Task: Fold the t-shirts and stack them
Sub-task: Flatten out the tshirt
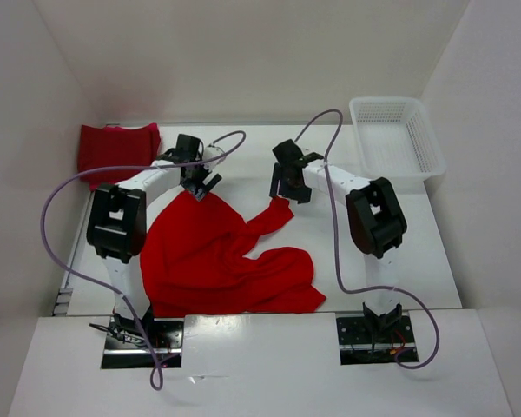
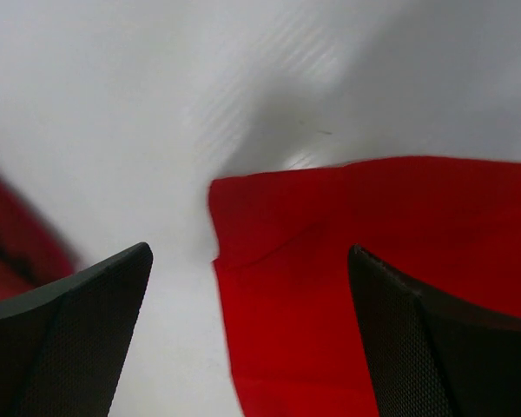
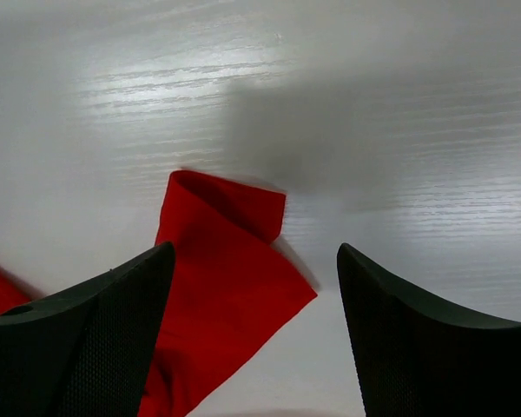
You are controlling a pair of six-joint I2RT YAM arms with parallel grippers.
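Your left arm (image 1: 117, 221) hides one edge of the bright red t-shirt (image 1: 217, 261); left hand (image 1: 201, 186) and right hand (image 1: 286, 191) both gape open

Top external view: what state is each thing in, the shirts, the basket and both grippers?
bright red t-shirt, unfolded, rumpled on the table, one sleeve stretched out to the right
darker red t-shirt, folded, flat at the far left corner
white mesh basket, upright, empty
left gripper, open, holding nothing
right gripper, open, holding nothing

Bright red t-shirt (image 1: 210, 261): crumpled, table centre, sleeve tip beneath right gripper (image 1: 286, 189).
Folded t-shirt (image 1: 115, 152): far-left corner.
Basket (image 1: 434, 148): far right.
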